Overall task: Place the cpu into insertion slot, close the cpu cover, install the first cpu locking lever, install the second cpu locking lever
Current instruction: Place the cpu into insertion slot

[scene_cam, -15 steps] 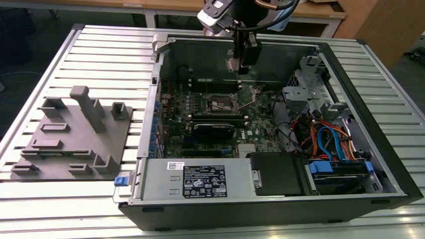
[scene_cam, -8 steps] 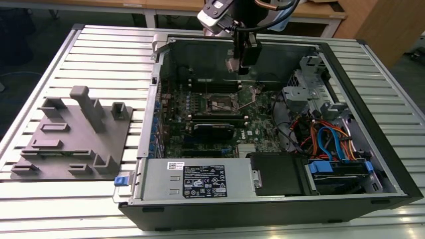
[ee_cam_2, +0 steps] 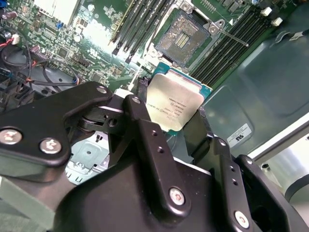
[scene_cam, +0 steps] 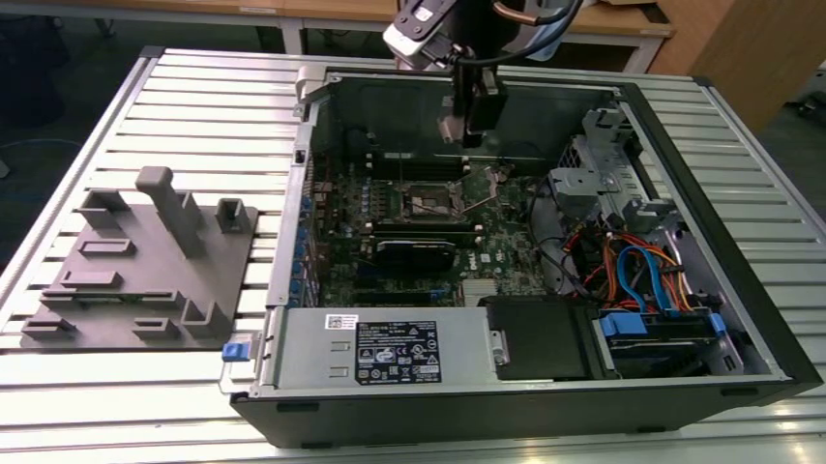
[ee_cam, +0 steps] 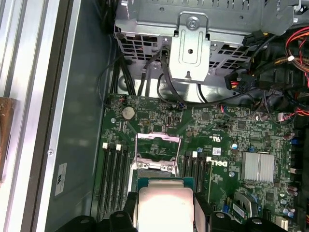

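The cpu (ee_cam_2: 176, 104) is clamped in the gripper (ee_cam_2: 169, 113) above the green circuit board (ee_cam: 212, 128), near the insertion slot (ee_cam_2: 185, 41); the slot is bare; no step is judged finished, all four being left.

Printed lines on cpu (ee_cam_2: 175, 105) lid, too fine to read. Black label (scene_cam: 394, 351) and white barcode sticker (scene_cam: 340, 322) on power supply (scene_cam: 309, 360): illegible. White tag (ee_cam: 61, 178) on chassis wall, illegible. Small white logo on motherboard (ee_cam: 217, 130).
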Motion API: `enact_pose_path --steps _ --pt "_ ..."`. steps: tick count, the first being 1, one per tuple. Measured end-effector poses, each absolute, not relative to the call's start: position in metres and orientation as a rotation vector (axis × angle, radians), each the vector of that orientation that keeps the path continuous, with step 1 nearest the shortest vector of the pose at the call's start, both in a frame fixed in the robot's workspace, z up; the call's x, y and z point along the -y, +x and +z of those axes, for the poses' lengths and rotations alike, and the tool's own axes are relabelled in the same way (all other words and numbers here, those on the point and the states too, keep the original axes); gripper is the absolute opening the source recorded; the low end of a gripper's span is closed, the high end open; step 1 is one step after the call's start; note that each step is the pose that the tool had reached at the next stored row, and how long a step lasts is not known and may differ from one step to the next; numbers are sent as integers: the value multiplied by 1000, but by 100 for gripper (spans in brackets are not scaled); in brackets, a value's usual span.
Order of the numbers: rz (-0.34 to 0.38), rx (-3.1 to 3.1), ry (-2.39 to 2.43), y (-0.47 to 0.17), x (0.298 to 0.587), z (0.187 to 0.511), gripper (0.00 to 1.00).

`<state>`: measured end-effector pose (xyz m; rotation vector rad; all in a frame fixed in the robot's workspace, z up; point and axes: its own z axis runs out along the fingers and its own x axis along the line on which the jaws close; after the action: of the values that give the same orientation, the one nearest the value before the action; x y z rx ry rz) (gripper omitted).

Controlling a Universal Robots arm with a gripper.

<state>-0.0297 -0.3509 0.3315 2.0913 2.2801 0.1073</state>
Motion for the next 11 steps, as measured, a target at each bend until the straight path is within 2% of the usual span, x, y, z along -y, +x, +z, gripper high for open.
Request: enact_pose_path --steps 11 --pt "106 -2251 2122 -32 351 313 54"
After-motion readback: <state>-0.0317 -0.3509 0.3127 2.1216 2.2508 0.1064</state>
